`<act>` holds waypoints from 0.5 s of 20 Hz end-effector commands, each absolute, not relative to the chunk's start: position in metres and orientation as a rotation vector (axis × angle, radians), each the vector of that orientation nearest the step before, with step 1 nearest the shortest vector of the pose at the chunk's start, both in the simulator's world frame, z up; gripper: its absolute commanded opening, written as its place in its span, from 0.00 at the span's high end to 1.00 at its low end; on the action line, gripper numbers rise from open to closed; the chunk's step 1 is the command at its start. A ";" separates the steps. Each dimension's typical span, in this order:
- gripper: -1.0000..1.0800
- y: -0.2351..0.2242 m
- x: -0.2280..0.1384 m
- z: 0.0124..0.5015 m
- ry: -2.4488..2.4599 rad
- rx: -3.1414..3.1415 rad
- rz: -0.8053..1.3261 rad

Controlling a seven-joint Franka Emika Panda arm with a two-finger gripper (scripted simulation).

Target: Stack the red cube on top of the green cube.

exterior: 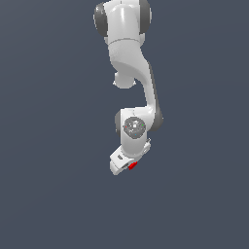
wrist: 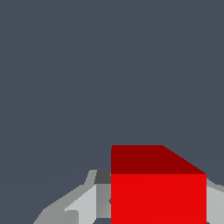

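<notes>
The red cube (wrist: 158, 192) fills the lower part of the wrist view, and a grey finger (wrist: 87, 203) lies against each of its two sides. In the exterior view only a small red sliver of the cube (exterior: 132, 166) shows under the white hand. My gripper (exterior: 127, 168) is shut on the red cube; in the wrist view the gripper (wrist: 157, 210) sits around the cube. The green cube is out of view in both frames.
The white arm (exterior: 131, 58) reaches down from the top of the exterior view. Around it there is only a plain dark grey surface (exterior: 48, 146), and the same shows in the wrist view (wrist: 87, 65).
</notes>
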State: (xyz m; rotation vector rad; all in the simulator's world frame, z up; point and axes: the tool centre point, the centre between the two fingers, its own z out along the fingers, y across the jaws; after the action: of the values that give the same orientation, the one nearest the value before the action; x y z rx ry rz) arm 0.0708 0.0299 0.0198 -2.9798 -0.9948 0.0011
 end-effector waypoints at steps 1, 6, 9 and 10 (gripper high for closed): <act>1.00 0.030 0.071 0.020 -0.995 -2.980 0.000; 1.00 0.029 0.071 0.024 -0.994 -2.980 0.001; 1.00 0.030 0.070 0.035 -0.995 -2.980 0.001; 1.00 0.030 0.070 0.040 -0.995 -2.980 0.001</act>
State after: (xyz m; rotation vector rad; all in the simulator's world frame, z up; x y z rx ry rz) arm 0.0696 0.0294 0.0324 -2.9796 -0.9940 0.0040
